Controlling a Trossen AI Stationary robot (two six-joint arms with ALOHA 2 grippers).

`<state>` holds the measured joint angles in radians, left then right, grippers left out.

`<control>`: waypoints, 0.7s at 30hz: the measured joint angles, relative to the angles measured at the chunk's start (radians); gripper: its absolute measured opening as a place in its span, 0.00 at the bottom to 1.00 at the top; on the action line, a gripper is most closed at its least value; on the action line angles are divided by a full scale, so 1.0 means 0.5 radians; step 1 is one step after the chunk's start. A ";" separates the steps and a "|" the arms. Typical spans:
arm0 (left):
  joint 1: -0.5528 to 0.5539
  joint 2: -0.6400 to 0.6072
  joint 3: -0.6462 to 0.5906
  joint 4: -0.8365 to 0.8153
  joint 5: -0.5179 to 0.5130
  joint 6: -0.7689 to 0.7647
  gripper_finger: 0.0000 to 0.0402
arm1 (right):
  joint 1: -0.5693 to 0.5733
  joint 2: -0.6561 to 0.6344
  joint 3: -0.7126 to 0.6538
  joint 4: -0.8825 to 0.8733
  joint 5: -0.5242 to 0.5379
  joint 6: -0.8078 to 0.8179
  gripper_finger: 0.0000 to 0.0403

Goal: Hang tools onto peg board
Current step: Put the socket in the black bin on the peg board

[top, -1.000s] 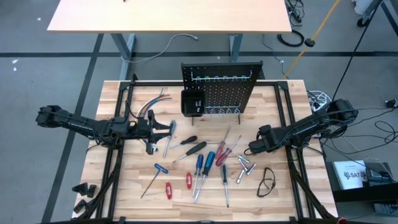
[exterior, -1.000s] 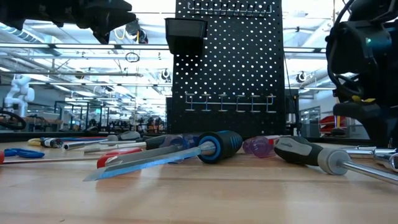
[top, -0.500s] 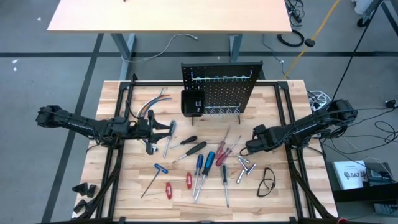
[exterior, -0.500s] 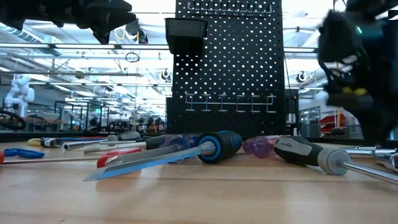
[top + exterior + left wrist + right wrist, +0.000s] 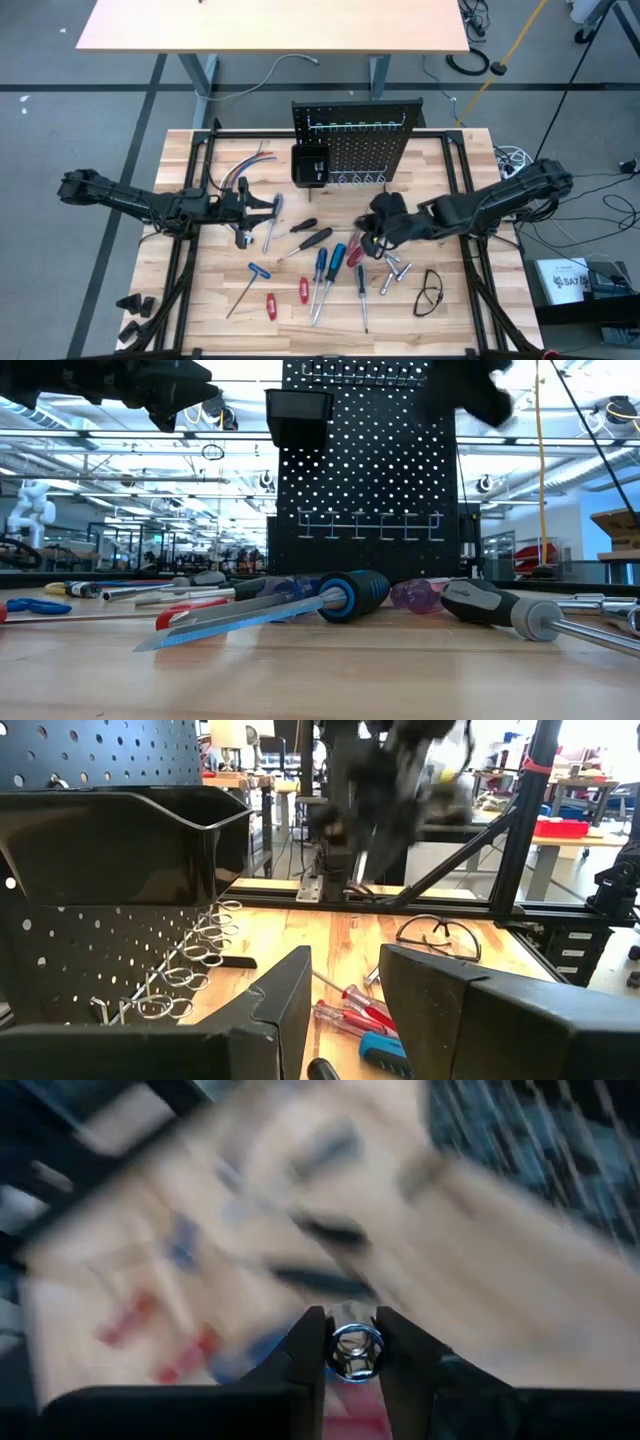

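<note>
Gripping a small silver socket bit (image 5: 352,1352) between its two dark fingers, the right pincer (image 5: 368,236) hangs above the desk (image 5: 440,180) just in front of the peg board (image 5: 356,140), toward that board's right half. The peg board stands upright at the far middle of the desk, black and perforated, with a row of metal hooks (image 5: 365,523) across its face and a small black bin (image 5: 308,166) on its front left. Most of the tools (image 5: 322,272) lie scattered flat on the desk in front of the board: screwdrivers with blue, red and black handles, and a few more silver bits (image 5: 393,270) near the right pincer. A pair of safety glasses (image 5: 429,292) lies farther to the board's front right. The left pincer (image 5: 268,207) waits in front of the board's left edge, jaws standing partly apart and holding nothing. A bundle of coloured wires (image 5: 240,167) rests to the left of the board. The bit is small, smooth and round, pinched only at its sides, so it could slip or twist out during a fast swing toward the board. It could also miss the bin's opening and bounce off the rim onto the desk.
</note>
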<state>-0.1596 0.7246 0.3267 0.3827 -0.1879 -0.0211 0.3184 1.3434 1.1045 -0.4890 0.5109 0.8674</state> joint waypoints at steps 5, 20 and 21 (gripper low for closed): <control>0.000 0.000 0.000 0.000 0.000 0.000 0.32 | 0.014 0.048 0.205 0.426 0.080 -0.481 0.14; 0.002 -0.001 0.047 -0.036 -0.220 -0.317 0.32 | -0.114 0.443 0.663 0.686 0.143 -0.998 0.14; 0.002 -0.001 0.070 -0.079 -0.238 -0.343 0.32 | -0.124 0.458 0.675 0.685 0.141 -1.018 0.14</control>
<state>-0.1585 0.7242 0.3617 0.3431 -0.3070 -0.1925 0.2562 1.5726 1.4421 -0.1466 0.5812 0.3584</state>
